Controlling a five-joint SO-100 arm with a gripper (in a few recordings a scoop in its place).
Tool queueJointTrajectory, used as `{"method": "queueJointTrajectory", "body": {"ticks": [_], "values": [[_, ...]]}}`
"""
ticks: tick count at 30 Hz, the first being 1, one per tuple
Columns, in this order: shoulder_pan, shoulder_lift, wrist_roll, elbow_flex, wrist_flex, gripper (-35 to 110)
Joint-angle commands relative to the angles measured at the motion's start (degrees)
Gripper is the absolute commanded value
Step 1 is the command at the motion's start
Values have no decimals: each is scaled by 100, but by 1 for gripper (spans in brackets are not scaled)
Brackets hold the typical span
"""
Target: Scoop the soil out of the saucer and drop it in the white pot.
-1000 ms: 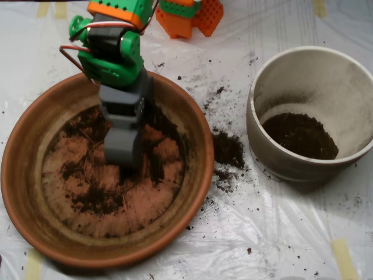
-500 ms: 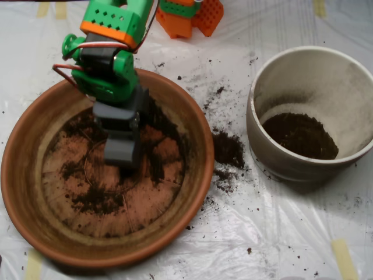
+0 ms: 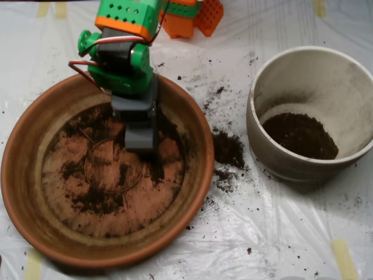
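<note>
The terracotta saucer [image 3: 16,175] lies at the left, its bottom stained and carrying thin patches of dark soil [image 3: 96,199]. My grey scoop [image 3: 141,139] hangs from the green and orange arm over the saucer's upper right part, pointing down just above the bottom. Its jaws are hidden under its own body. The white pot [image 3: 329,81] stands at the right, apart from the saucer, with a layer of soil [image 3: 300,135] in its bottom.
A heap of spilled soil [image 3: 227,149] lies on the white plastic sheet between saucer and pot, with crumbs scattered around it. The arm's orange base [image 3: 187,17] sits at the top centre. Tape strips [image 3: 344,258] hold the sheet down.
The scoop has moved up and to the right within the saucer, away from the centre and toward the far right rim. Saucer and pot have stayed put.
</note>
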Motion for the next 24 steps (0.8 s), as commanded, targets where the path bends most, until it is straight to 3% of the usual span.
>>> {"method": "queueJointTrajectory", "body": {"ticks": [1, 24], "values": [[-35, 105, -193, 246, 246, 20], [9, 404, -1063, 536, 879, 0]]}}
